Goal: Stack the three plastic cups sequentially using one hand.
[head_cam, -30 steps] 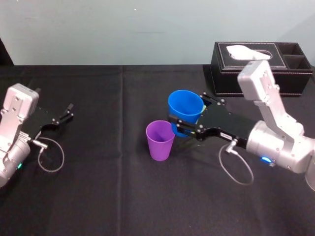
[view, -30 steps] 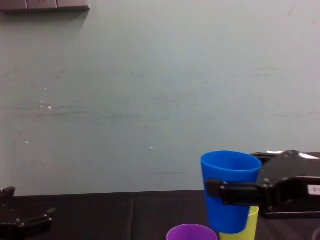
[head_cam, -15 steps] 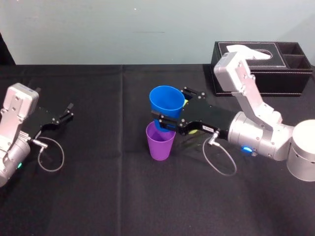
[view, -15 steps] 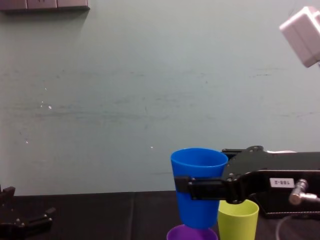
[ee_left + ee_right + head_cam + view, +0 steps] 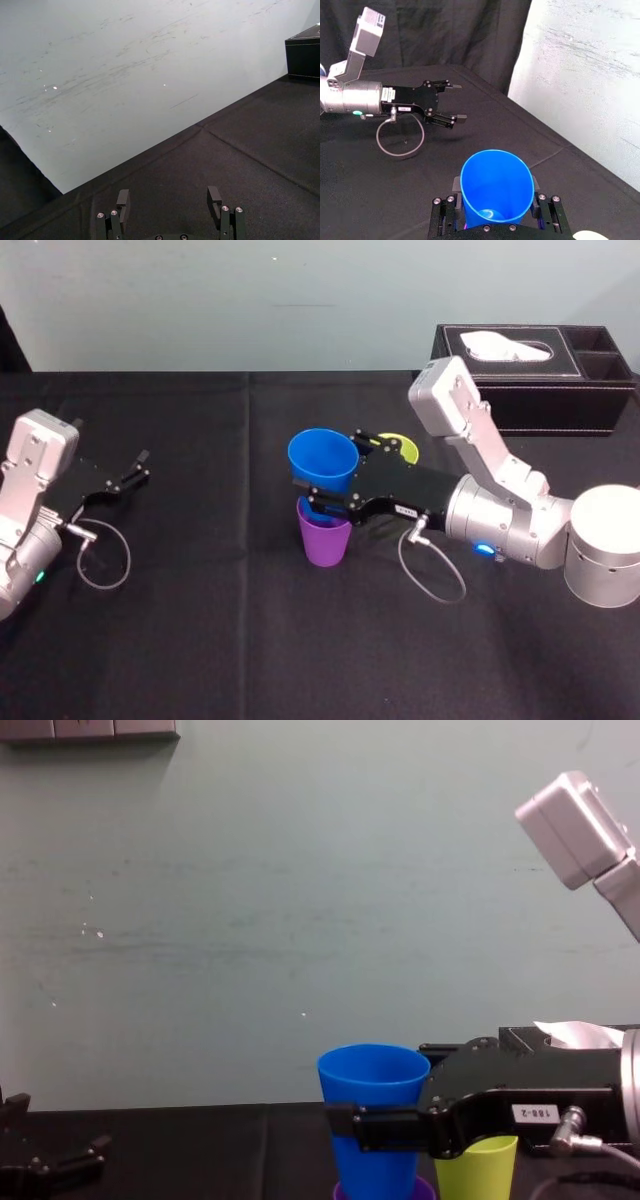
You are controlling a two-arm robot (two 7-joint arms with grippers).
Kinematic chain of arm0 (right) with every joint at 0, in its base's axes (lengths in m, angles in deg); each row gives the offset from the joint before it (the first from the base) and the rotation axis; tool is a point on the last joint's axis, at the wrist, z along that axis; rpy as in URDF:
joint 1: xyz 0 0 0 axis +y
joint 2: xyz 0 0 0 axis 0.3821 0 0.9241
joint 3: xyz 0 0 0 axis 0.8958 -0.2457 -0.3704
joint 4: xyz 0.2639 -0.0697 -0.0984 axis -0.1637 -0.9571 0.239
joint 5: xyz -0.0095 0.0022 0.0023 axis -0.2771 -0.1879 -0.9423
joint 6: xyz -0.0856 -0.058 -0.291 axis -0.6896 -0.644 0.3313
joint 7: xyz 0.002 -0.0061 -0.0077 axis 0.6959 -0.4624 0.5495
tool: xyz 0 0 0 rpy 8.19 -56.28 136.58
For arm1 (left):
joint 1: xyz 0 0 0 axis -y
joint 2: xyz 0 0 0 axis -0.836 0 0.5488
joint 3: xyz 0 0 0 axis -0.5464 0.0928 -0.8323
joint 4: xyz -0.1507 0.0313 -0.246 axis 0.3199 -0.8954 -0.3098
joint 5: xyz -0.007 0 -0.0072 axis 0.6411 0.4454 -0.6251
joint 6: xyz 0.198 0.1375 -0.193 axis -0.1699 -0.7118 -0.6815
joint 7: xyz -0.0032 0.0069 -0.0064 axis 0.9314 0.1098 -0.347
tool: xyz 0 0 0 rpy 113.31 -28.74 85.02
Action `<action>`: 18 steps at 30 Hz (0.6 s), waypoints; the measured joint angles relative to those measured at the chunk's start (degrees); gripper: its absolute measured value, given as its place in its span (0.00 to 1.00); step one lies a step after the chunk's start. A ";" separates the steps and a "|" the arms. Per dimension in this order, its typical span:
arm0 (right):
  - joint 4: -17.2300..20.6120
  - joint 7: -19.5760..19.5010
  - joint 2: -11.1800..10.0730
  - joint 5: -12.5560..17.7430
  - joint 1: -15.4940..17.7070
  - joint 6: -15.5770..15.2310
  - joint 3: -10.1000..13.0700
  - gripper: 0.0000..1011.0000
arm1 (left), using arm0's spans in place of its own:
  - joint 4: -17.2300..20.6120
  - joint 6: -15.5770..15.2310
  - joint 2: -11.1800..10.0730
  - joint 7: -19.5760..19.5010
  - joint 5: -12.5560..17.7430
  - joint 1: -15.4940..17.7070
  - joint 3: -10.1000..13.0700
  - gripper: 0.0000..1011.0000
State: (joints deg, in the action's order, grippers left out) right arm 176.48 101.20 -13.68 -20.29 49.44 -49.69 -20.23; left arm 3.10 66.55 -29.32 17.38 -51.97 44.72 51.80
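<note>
You have the blue cup (image 5: 322,460) upright, its base just inside the mouth of the purple cup (image 5: 323,540) mid-counter (image 5: 200,620), the right gripper (image 5: 338,470) jaws clamped on its sides. The yellow-green cup (image 5: 402,447) stands at 2 o'clock. Your left gripper (image 5: 143,466) rests at 9 o'clock, jaws wide.

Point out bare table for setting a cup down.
Bare: the table between the left gripper and the purple cup, and the near strip before both. Crowded: around the right gripper holding the blue cup, by the yellow-green cup and tissue box.
</note>
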 joint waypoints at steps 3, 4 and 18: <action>-0.27 -0.03 0.00 -0.02 0.01 0.11 -0.08 0.74 | 0.00 0.00 0.00 0.00 0.00 0.00 0.00 1.00; -0.27 -0.03 0.00 -0.02 0.01 0.11 -0.08 0.74 | 0.00 0.00 0.00 0.00 0.00 0.00 0.00 1.00; -1.55 -0.22 0.16 -0.06 -0.04 0.70 -0.26 0.74 | 0.00 0.00 0.00 0.00 0.00 0.00 0.00 1.00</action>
State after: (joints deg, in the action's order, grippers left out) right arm 174.92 100.99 -13.52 -20.35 49.40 -48.99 -20.49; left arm 3.10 66.55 -29.32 17.38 -51.97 44.72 51.80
